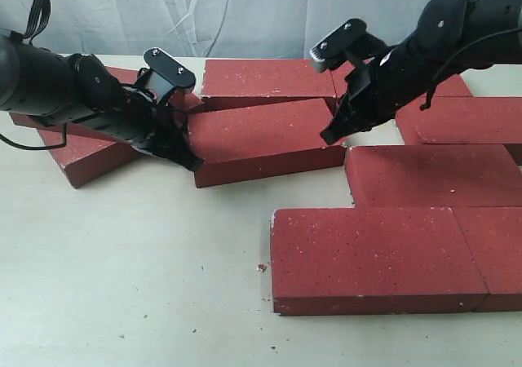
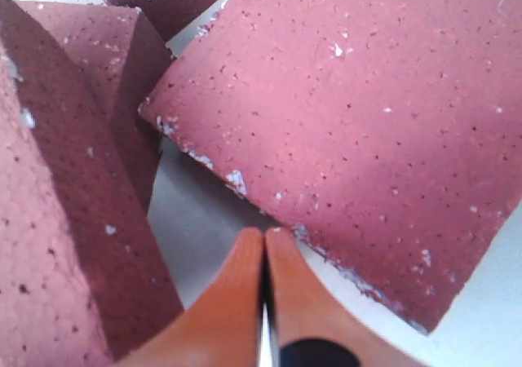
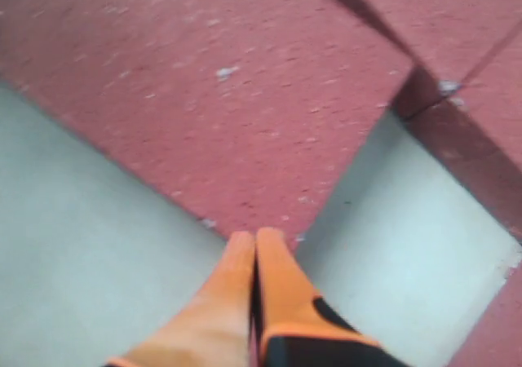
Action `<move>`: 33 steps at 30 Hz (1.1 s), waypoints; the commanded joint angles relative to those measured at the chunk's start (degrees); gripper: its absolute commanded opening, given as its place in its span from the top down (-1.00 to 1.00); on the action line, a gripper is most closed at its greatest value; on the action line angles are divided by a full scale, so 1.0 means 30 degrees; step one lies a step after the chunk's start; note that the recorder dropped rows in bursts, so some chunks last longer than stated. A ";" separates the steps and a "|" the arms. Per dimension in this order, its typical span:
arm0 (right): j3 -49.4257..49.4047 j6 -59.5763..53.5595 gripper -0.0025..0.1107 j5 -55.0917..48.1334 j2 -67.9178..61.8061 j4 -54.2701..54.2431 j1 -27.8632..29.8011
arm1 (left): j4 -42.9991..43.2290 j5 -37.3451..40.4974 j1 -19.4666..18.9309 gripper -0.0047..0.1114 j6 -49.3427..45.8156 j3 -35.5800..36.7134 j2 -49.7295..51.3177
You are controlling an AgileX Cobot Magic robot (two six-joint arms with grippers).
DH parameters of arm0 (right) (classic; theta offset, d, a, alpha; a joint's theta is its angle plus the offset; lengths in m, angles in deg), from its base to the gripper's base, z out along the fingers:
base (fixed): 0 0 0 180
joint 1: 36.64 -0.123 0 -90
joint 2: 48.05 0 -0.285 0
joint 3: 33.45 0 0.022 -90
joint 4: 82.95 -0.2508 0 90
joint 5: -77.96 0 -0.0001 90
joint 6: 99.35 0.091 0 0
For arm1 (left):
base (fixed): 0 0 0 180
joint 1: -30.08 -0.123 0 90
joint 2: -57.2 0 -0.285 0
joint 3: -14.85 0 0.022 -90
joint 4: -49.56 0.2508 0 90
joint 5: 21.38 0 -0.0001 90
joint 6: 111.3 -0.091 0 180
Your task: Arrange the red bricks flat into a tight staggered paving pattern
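Observation:
Several dark red bricks lie on the pale table. A skewed middle brick sits between my two grippers. My left gripper is shut and empty, its tips against that brick's left end. My right gripper is also shut and empty, just above the brick's right corner. A tilted brick lies under the left arm, showing close by in the left wrist view. Two bricks lie flat at the front right.
More bricks stand at the back: one behind the skewed brick, others on the right under the right arm. A small red crumb lies by the front brick. Bare table spreads across the front left.

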 commanded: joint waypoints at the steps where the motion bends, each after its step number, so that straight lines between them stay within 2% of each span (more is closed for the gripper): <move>1: 0.0049 0.1218 0.97 0.1654 -0.0320 0.0093 0.0967 | 0.0229 -0.0038 -0.0011 0.92 0.0161 -0.0071 -0.0055; 19: 0.0049 0.1145 0.97 0.5564 -0.2588 0.1677 0.1093 | 0.0327 -0.0648 0.0074 0.92 0.0161 -0.1241 0.1609; 33: 0.0083 0.1022 0.97 0.4135 -0.3046 0.1756 0.0525 | 0.0119 -0.2206 0.0074 0.92 0.0161 -0.1242 0.1620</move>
